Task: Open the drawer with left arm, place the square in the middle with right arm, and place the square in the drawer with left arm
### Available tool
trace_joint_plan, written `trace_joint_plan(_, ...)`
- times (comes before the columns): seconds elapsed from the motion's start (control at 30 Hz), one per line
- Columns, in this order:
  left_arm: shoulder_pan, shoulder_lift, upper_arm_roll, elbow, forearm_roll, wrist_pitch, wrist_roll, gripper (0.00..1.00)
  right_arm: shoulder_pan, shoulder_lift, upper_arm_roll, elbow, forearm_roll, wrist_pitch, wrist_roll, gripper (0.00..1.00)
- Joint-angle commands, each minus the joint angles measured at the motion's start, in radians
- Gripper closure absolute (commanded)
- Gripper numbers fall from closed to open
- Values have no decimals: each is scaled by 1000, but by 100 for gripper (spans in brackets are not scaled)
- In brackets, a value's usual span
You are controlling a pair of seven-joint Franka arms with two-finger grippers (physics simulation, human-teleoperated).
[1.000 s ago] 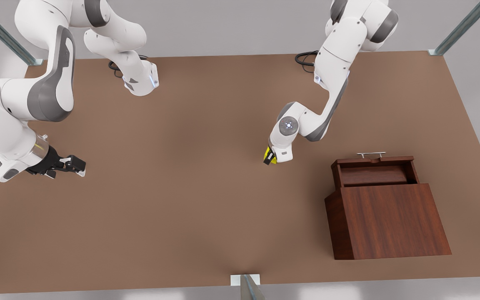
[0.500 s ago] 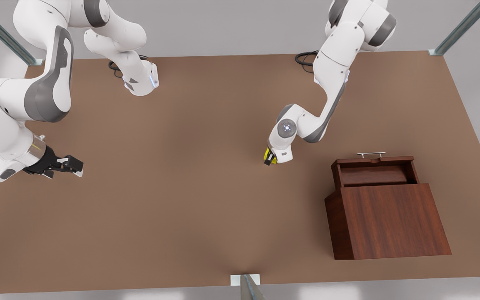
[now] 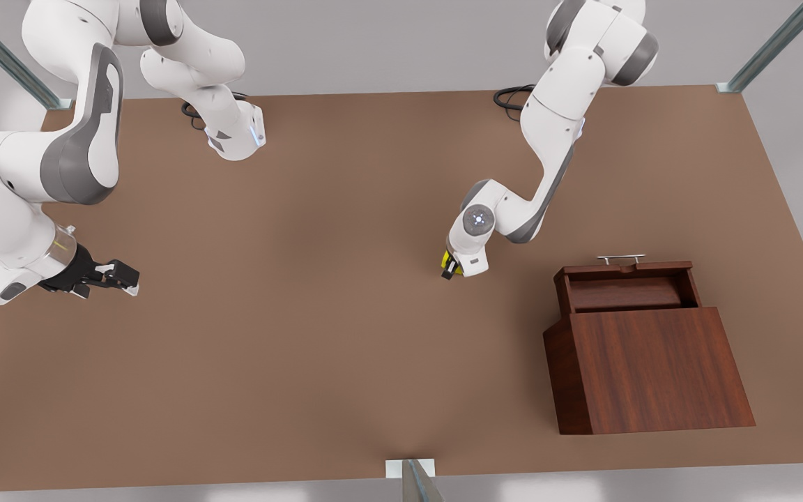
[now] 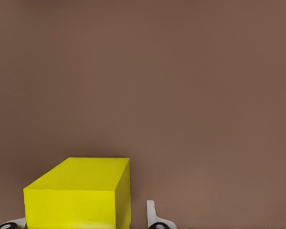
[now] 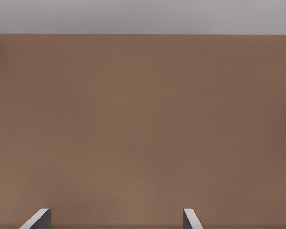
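The yellow square [image 3: 447, 259] [image 4: 81, 195] rests on the brown tabletop near the middle [image 3: 373, 279]. My left gripper [image 3: 451, 268] [image 4: 81, 222] points down over it, open, one finger on each side. A small gap shows between the square and one fingertip [image 4: 152, 214]. The drawer [image 3: 624, 291] is pulled out of the wooden cabinet [image 3: 652, 369] at the front view's right, its silver handle [image 3: 621, 258] toward the back. My right gripper [image 3: 129, 279] [image 5: 114, 222] waits open over bare table at the front view's left.
Both arm bases [image 3: 234, 136] and black cables [image 3: 513, 97] sit along the table's far edge. Metal frame posts [image 3: 771, 49] stand at the corners, and a bracket [image 3: 410, 468] at the near edge. Bare tabletop lies between the square and the drawer.
The left arm's elbow has shifted and its gripper has settled slightly around the square. The right arm drew back a little toward the front view's left, then held still.
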Motion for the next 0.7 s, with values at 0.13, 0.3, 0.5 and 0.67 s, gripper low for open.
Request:
trace_joint_plan(0.13, 0, 4, 0, 4, 0, 4, -23, 35, 0, -1, -1, -1, 0, 0, -2, 0)
trace_joint_plan(0.3, 0, 2, 0, 7, 0, 3, -20, 35, 0, -1, -1, 1, 1, 0, -2, 0)
trace_joint_plan(0.5, 3, -4, 1, 7, 6, 1, -14, 36, 0, -1, -1, 1, 1, 0, -2, 0)
trace_joint_plan(0.67, 12, -184, 66, 9, 14, -122, 93, 36, 0, -1, -1, -1, 0, 0, -2, 0)
